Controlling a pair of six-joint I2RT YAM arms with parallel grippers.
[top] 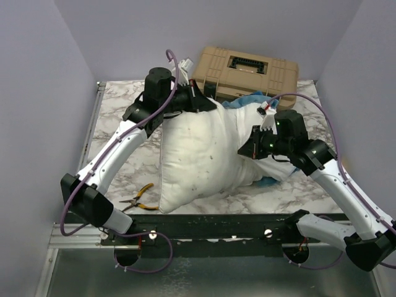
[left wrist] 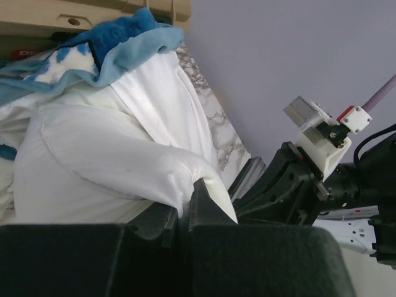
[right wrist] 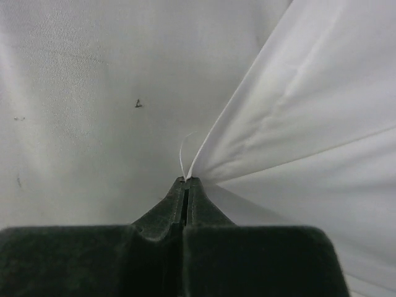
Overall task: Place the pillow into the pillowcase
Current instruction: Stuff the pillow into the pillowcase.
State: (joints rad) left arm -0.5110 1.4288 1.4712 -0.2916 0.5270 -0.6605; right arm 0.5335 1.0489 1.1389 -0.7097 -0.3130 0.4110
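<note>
Left gripper (left wrist: 189,199) pinches pillow (left wrist: 93,161) corner; pillowcase (left wrist: 124,43) covers only its far end

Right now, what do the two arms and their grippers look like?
The left arm and right arm have white links with bulky black joints; a purple cable loops along each. The left gripper and right gripper have matt black, tapering fingers.

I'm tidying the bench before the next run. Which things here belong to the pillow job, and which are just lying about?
Job: pillow; pillowcase; left gripper, pinching a pillow corner; right gripper, pinching thin white cloth, seemingly the pillowcase lining.
Lying about: tan case; pliers.
</note>
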